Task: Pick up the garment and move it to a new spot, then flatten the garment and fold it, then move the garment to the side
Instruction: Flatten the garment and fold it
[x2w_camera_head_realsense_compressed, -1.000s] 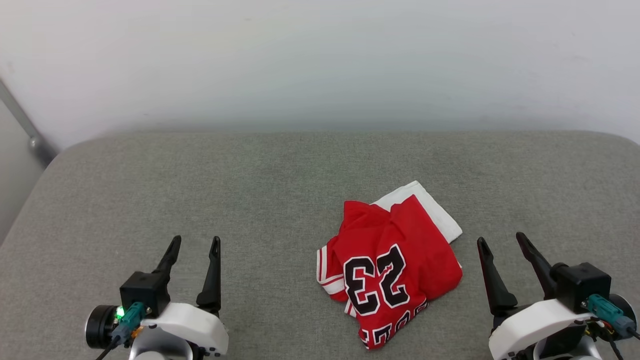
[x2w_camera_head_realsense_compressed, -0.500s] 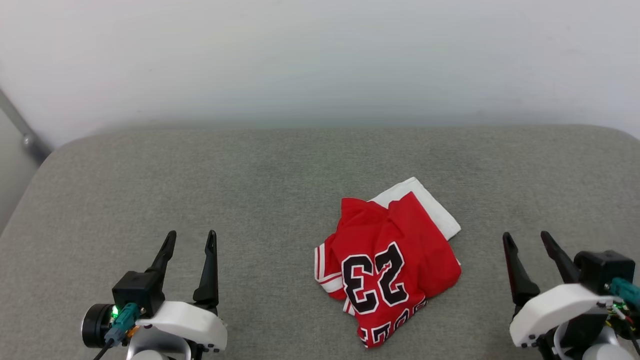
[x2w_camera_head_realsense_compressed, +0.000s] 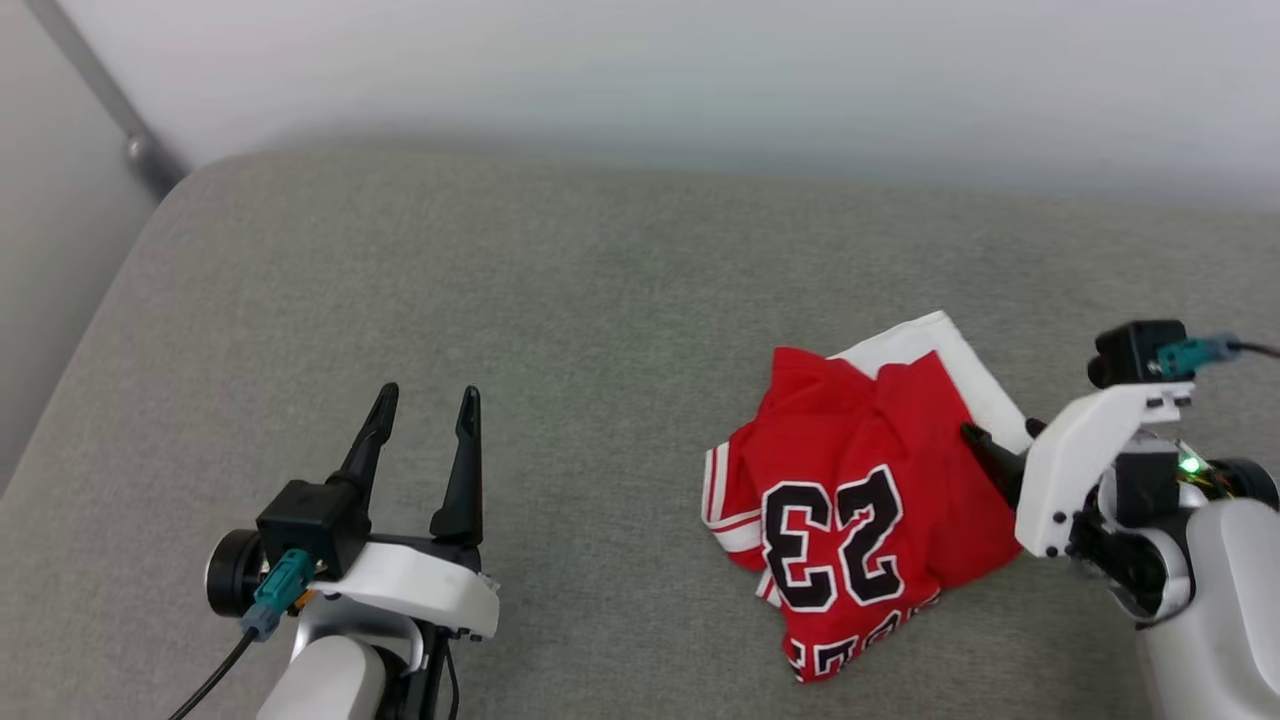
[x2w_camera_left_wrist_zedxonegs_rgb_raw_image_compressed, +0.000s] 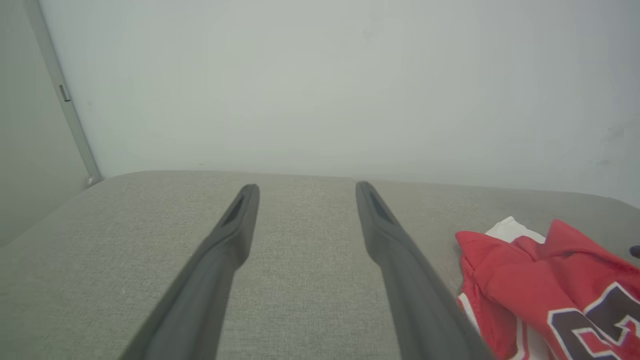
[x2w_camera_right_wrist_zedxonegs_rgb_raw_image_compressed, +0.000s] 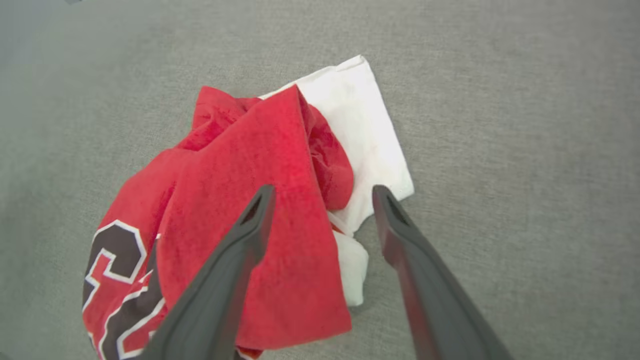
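The garment, a red jersey with a white sleeve and a black "23", lies crumpled on the grey cushioned surface, right of centre. My right gripper hangs open just above its right edge, fingers pointing down. In the right wrist view the right gripper has one finger over the red cloth of the garment and the other beside the white sleeve; nothing is held. My left gripper rests open at the lower left, well clear of the garment. From the left wrist, the left gripper points toward the wall, with the garment off to the right.
A pale wall runs behind the surface. A grey metal rail slants down at the upper left, beside the surface's rounded left corner. Bare grey fabric stretches left of and behind the garment.
The head camera has swung, shifting the whole picture. My right arm has lowered and swung in over the garment's right edge, fingers now tipped down. The left gripper and the garment stay put.
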